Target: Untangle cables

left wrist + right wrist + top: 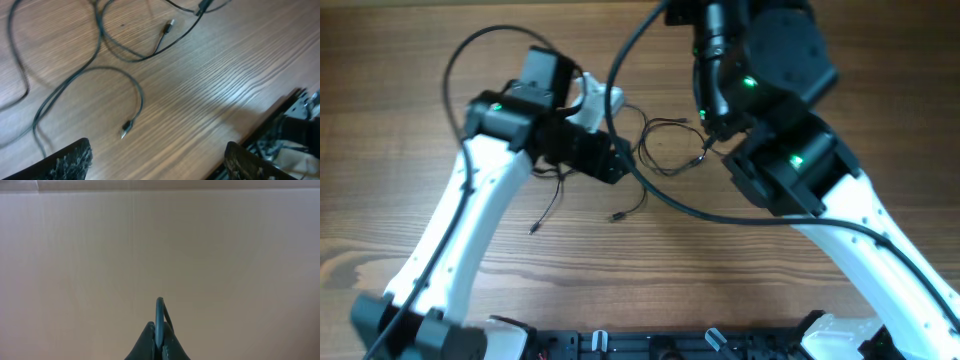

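The cables (665,145) are thin black cord lying in loose loops on the wooden table between the two arms. One strand ends in a plug tip (615,217), another in a plug tip (533,230). In the left wrist view a cable (135,95) curves down to a plug tip (125,131), and a second plug tip (169,26) lies further off. My left gripper (159,150) hangs open over bare wood, just short of the nearer plug. My right gripper (160,335) is shut on a thin loop of cable (159,311), raised off the table.
The thicker black arm cable (650,185) sweeps across the table's middle and over my right arm. A plain beige wall (160,240) fills the right wrist view. A dark frame (295,125) at the table's edge shows at the right of the left wrist view.
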Tool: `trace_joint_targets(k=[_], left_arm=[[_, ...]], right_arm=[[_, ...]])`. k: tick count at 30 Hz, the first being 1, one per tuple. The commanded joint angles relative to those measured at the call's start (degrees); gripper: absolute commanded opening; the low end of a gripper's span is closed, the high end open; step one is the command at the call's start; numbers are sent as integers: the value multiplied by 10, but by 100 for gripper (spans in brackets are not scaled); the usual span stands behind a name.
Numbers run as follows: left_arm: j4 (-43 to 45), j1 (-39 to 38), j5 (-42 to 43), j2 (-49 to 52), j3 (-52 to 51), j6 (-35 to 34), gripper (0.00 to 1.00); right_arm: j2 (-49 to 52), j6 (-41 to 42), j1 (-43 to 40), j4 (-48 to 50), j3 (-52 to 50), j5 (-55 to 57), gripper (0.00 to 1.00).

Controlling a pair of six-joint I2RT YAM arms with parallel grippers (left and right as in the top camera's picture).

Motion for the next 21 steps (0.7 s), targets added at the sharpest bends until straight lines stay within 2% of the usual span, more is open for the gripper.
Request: trace_joint_targets(k=[1,5,8,10,13,21], left_arm=[[32,-44,3,65,1,28,87],[85,-108,24,138,1,45,88],[158,-141,19,166,1,46,87],[229,-156,12,183,1,65,83],[294,-164,-13,204,1,64,84],[348,-176,-12,274,1,59,80]], right_arm=[[-24,-16,1,-3,8,13,4],[-24,-28,1,-13,8,29,4],[-26,-43,1,-25,8,34,4],[-31,-43,1,-43,8,33,4],[-45,-43,1,-61,8,33,4],[-78,-43,1,-89,8,33,4]])
